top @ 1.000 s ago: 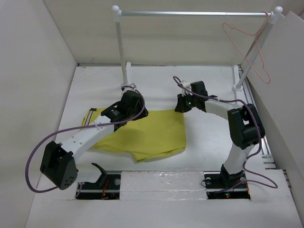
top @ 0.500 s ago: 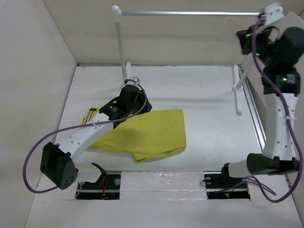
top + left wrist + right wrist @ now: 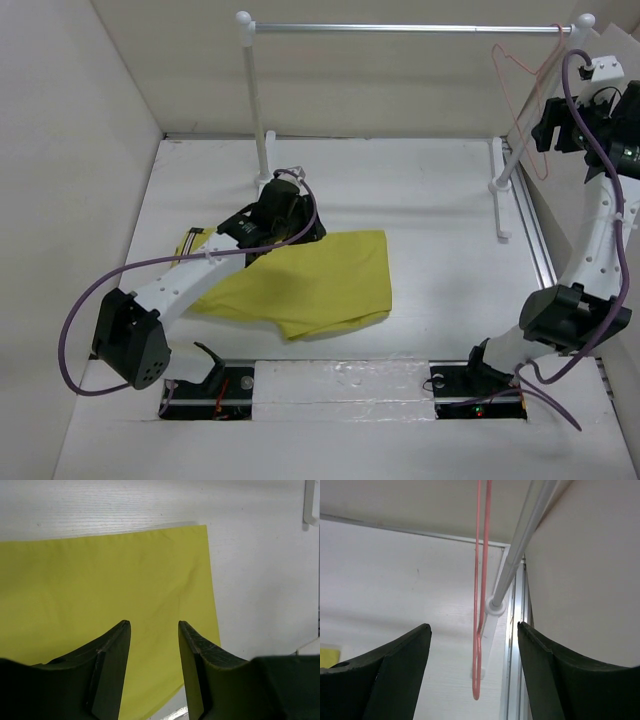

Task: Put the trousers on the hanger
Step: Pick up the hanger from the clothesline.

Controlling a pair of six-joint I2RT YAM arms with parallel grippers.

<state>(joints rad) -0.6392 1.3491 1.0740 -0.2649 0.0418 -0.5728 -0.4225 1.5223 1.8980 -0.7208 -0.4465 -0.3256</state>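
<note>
The yellow trousers point(image 3: 310, 285) lie flat on the white table, with their striped waistband at the left end. My left gripper point(image 3: 295, 222) hovers over their far edge. In the left wrist view its jaws point(image 3: 154, 624) stand open, with yellow cloth point(image 3: 100, 580) and some white table showing below the gap. The pale pink hanger point(image 3: 510, 112) hangs from the right end of the silver rail. My right gripper point(image 3: 545, 135) is raised beside it. Seen from the right wrist, the hanger point(image 3: 481, 580) hangs edge-on ahead of the wide-open gripper point(image 3: 472, 625), untouched.
A stand with white posts point(image 3: 256, 100) and a silver rail point(image 3: 400, 28) spans the back of the table. Its right post point(image 3: 492, 610) stands just behind the hanger. Pale walls close in left and right, and a metal track point(image 3: 540, 250) runs along the right edge.
My right arm rose from the table to the rail's right end, then dropped a little beside the hanger as its jaws opened wide. The hanger swung. My left gripper edged right over the trousers.
</note>
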